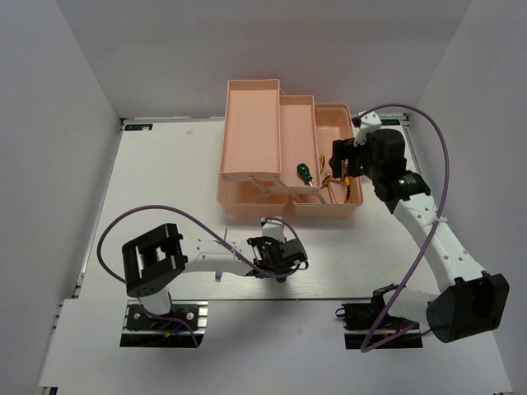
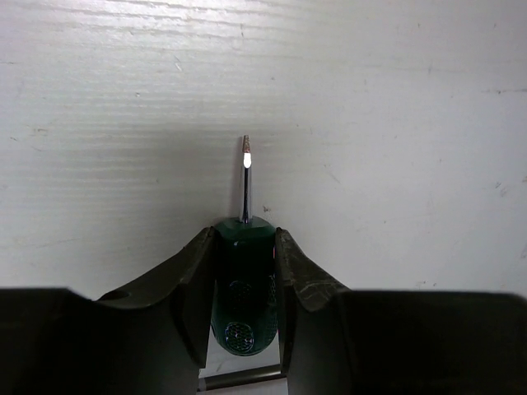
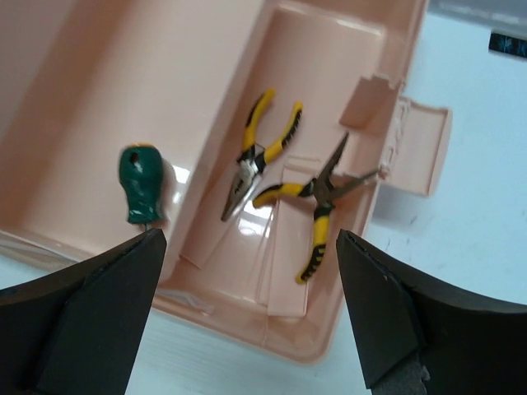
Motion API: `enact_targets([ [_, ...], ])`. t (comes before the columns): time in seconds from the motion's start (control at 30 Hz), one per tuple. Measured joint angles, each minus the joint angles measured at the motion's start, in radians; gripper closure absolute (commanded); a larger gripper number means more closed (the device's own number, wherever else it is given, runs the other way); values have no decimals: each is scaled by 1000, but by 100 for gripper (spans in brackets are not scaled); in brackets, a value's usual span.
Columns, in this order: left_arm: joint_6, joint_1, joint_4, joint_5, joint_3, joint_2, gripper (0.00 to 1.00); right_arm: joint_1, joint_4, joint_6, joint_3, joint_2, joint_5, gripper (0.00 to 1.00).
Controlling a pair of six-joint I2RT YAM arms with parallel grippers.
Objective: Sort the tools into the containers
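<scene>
Green handle of a stubby screwdriver (image 2: pixel 243 288), flanks hidden by the left gripper (image 2: pixel 244 239) pinching it at lower centre, bright shaft pointing up-frame against the white table (image 2: pixel 370 99). The right gripper (image 3: pixel 249 239) gapes wide above two pliers (image 3: pixel 259 156) in the pink toolbox (image 3: pixel 288 337).

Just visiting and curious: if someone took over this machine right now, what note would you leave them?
Left gripper: shut on a stubby green-handled screwdriver lying on the white table.
Right gripper: open, empty, above the translucent salmon-pink plastic toolbox.
Done: two yellow-and-black-handled pliers in its end compartment, a second green-handled screwdriver in the neighbouring tray.
Left: lift the gripped screwdriver into a tray.
</scene>
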Motion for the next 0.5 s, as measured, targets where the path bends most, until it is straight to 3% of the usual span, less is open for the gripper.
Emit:
enact_targets([
  [0.17,53,-29,-59,-11,56,18,98,-58,-10,40,-78,-34,-26,10],
  [0.33,197,-56,-76,-31,174,-4,99,-109,-16,60,-118,-63,-58,10],
  [0.43,293,-61,-58,-34,258,-37,99,-143,-17,68,-140,-82,-78,51],
  [0.47,321,-61,-51,-35,288,-43,99,-153,-18,68,-150,-89,-83,77],
  [0.5,354,-60,-46,-42,322,-48,99,-164,-18,71,-163,-97,-86,86],
])
